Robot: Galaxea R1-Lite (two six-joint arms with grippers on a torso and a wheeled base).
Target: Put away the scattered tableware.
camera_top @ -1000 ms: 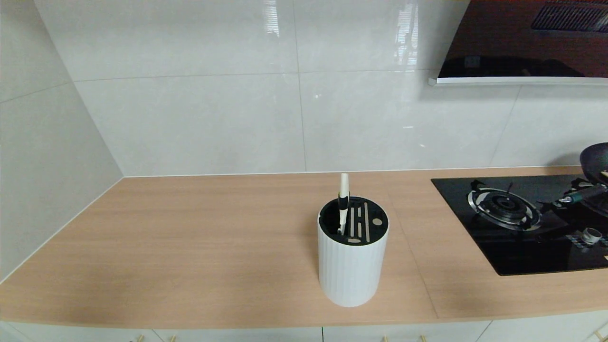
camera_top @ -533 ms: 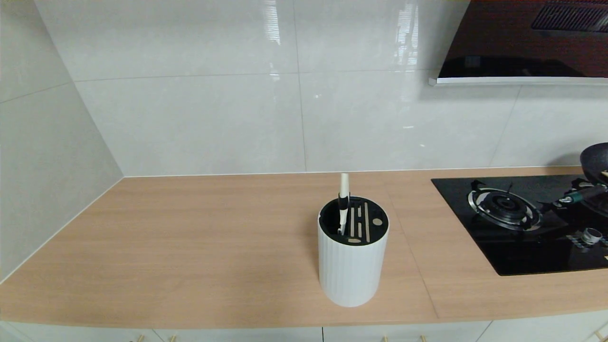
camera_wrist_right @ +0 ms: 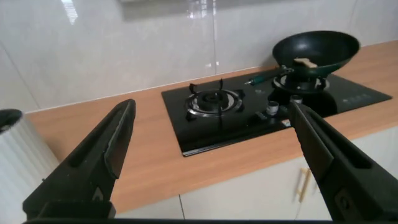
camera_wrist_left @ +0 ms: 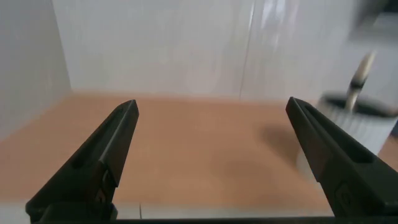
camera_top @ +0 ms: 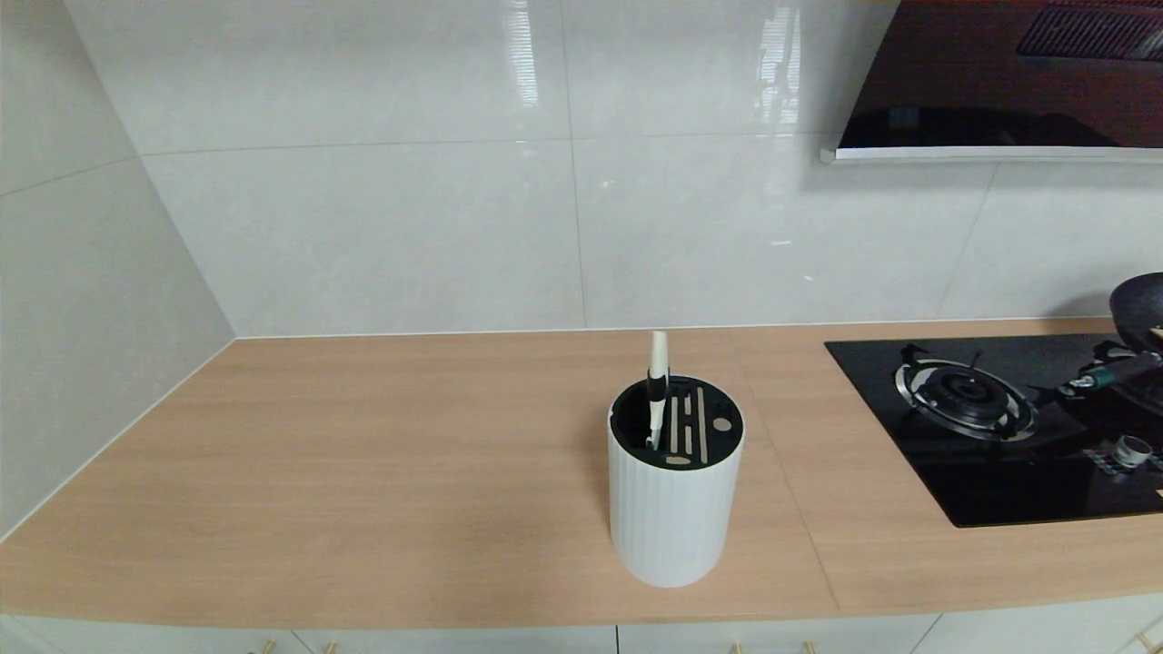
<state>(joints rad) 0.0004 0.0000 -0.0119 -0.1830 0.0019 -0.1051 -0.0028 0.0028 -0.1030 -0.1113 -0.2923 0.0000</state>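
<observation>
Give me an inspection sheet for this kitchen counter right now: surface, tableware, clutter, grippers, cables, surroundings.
Surface: wooden countertop, with a seam running front to back just right of the holder.
Job's things: white ribbed holder standing upright on the counter; one utensil with a pale handle and black band stands in its open compartment, beside the slots.
Clutter: nothing seen.
Grippers: left gripper open, holding nothing, in front of the counter with the holder off to the right; right gripper open, holding nothing, facing the hob.
Cables: nothing seen.
Surroundings: black hob set in the counter, dark pan on its far burner, range hood above, tiled wall behind.
</observation>
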